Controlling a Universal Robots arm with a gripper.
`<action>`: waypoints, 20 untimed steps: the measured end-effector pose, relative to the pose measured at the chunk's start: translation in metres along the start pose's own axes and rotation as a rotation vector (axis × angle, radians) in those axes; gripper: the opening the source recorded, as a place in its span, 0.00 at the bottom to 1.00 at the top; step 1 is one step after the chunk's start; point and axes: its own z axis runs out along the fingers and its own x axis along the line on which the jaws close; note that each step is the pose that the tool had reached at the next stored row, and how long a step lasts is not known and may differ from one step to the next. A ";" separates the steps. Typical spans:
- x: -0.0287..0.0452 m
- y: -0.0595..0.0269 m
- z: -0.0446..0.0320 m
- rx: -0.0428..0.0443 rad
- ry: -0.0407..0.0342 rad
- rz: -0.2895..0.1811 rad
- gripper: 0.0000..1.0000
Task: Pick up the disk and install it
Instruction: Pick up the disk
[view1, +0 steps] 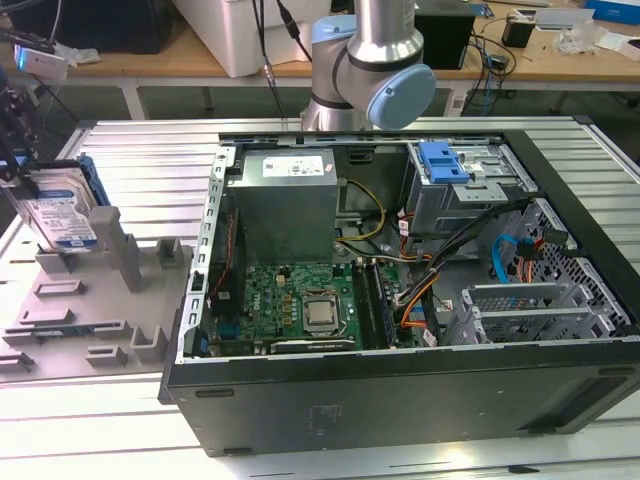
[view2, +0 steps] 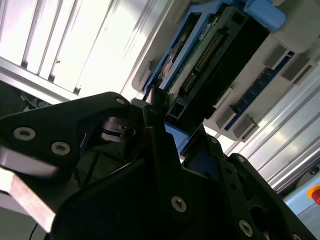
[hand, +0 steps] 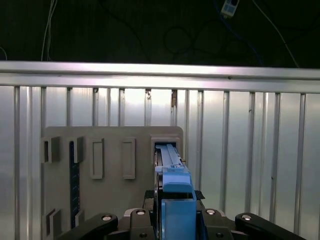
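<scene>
At fixture (hand: 112, 150) corner, disk (hand: 170, 155) edge-on, seemingly within claw (hand: 173, 196), open slats (hand: 250, 150) beside.

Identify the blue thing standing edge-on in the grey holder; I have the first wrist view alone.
Observer: It is the disk, a silver hard drive with a white-and-blue label in a blue carrier, standing on edge in the grey holder.
Operator: Where is the computer?
Observer: The open computer case lies beside the holder, on the exterior view's right.
Operator: And the bay?
Observer: The blue-handled drive cage sits in the case's far part, on the exterior view's right of the grey power supply.
</scene>
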 end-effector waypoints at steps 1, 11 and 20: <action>0.0000 0.0000 -0.0012 0.0000 0.0005 0.000 0.36; 0.0001 -0.0002 -0.0126 -0.0001 0.0058 0.000 0.36; 0.0001 -0.0004 -0.0253 -0.0002 0.0117 0.000 0.36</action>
